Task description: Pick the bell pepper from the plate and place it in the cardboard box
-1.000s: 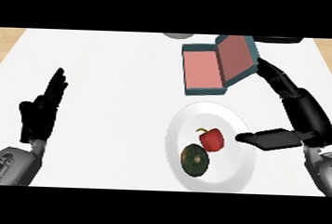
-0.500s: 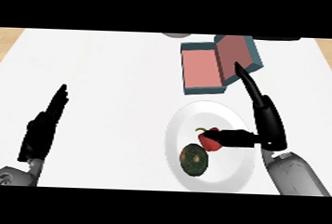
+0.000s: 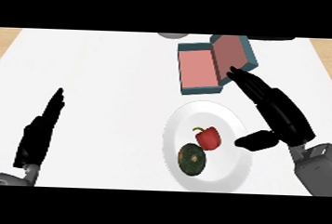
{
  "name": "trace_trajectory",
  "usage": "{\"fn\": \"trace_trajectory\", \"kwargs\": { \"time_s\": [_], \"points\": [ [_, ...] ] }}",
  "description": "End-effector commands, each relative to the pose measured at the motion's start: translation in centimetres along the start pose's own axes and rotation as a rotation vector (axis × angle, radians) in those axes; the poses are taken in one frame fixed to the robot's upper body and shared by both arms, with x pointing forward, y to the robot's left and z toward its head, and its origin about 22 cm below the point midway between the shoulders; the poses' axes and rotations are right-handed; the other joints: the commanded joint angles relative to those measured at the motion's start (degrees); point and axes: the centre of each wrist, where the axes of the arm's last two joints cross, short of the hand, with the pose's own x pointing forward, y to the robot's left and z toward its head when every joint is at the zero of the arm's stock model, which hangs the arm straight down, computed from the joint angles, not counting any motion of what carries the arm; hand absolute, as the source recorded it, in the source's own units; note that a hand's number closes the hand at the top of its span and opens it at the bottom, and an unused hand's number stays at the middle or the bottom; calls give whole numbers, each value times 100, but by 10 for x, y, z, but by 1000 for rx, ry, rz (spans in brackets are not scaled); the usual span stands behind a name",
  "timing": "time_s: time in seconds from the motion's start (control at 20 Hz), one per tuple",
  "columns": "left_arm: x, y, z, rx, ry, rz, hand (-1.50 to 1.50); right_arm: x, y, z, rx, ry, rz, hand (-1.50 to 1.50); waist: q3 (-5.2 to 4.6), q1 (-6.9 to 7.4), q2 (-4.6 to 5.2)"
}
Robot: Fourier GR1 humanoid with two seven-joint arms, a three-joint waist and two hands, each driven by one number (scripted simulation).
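— Since half a second ago the right hand (image 3: 275, 113) has drawn back a little to the right; its thumb, which was touching the bell pepper (image 3: 208, 138), now sits just beside it with a sliver of white showing between them; the pepper itself has not shifted.

— So what is the hand doing now?

— It is spread, fingers straight and pointing to the far left toward the cardboard box (image 3: 213, 64), thumb jutting left at pepper height; it holds nothing; likely it is lining up so that thumb and fingers can close from the pepper's right side.

— And where does the pepper sit?

— On the white plate (image 3: 227, 116), near its middle, stem up; a dark green squash (image 3: 192, 160) lies just near and left of it, almost touching, so an approach from the right keeps the squash out of the way.

— The box?

— Far of the plate, lid propped open on its right side, pink inside; ready to receive.

— The other arm?

— The left hand (image 3: 39, 135) rests open at the near left, fingers up, well apart from everything.
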Motion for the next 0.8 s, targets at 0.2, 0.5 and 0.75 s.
{"fn": "trace_trajectory", "kwargs": {
  "time_s": [0.2,0.5,0.75],
  "points": [
    [4,3,-12,4,2,3,0,57,6,6,373,141,251,-150,5,-63,30],
    [2,16,1,-5,-4,-5,0,93,42,2,394,238,259,-150,23,45,52],
    [6,-10,5,4,4,-10,0,86,57,9,374,282,271,-150,26,20,59]
  ]
}}
